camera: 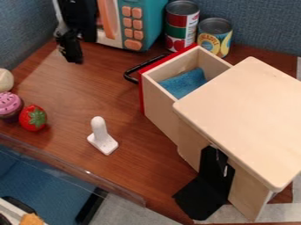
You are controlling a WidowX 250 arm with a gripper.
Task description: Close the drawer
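Observation:
The wooden drawer (162,103) is pulled out of its light wooden cabinet (244,114), with a blue cloth or sponge (185,82) inside. Its red front carries a black handle (140,68) that points to the upper left. The black gripper (71,49) hangs at the upper left, in front of the toy microwave and well to the left of the handle, not touching the drawer. I cannot tell how its fingers stand.
A teal toy microwave (144,22) and two cans, one red and green (178,30), one yellow and blue (215,37), stand behind the drawer. A white peg-like object (101,137) stands mid-table. At the left are a strawberry (31,117) and a pink cupcake (9,105).

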